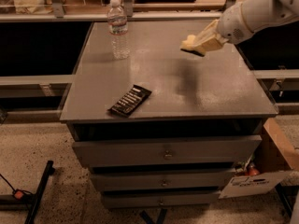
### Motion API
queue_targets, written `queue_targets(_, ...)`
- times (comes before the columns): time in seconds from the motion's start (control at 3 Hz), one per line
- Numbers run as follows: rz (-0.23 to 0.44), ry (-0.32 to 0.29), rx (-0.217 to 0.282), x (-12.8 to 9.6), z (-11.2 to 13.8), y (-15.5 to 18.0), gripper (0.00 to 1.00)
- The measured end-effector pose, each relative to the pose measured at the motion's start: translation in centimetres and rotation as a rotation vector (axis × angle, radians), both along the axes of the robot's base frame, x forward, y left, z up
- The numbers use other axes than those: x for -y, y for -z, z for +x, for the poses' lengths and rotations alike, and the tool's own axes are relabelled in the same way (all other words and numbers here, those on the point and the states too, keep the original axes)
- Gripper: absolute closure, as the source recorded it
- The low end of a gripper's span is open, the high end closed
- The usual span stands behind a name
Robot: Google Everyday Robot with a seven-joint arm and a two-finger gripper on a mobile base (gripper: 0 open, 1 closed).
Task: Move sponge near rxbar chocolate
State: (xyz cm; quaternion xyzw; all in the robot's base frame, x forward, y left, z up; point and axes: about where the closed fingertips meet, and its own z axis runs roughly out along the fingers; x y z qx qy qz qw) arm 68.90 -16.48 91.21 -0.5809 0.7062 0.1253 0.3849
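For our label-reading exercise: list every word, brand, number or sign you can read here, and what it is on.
rxbar chocolate: white lettering, too blurred to read.
water bottle label: too small to read.
white sign near the floor, lower right: dark print, unreadable.
sponge, held in the end effector above the table's back right: no text.
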Motion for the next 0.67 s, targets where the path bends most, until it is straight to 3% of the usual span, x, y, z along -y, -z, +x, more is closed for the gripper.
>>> queue_targets(0.33, -0.028, -0.081, 0.0, -0.5, -2.0, 0.4, 1.0)
queue_targets(0.67, -0.068, -0.177, 0.056, -1.2, -4.6, 0.8, 1.0)
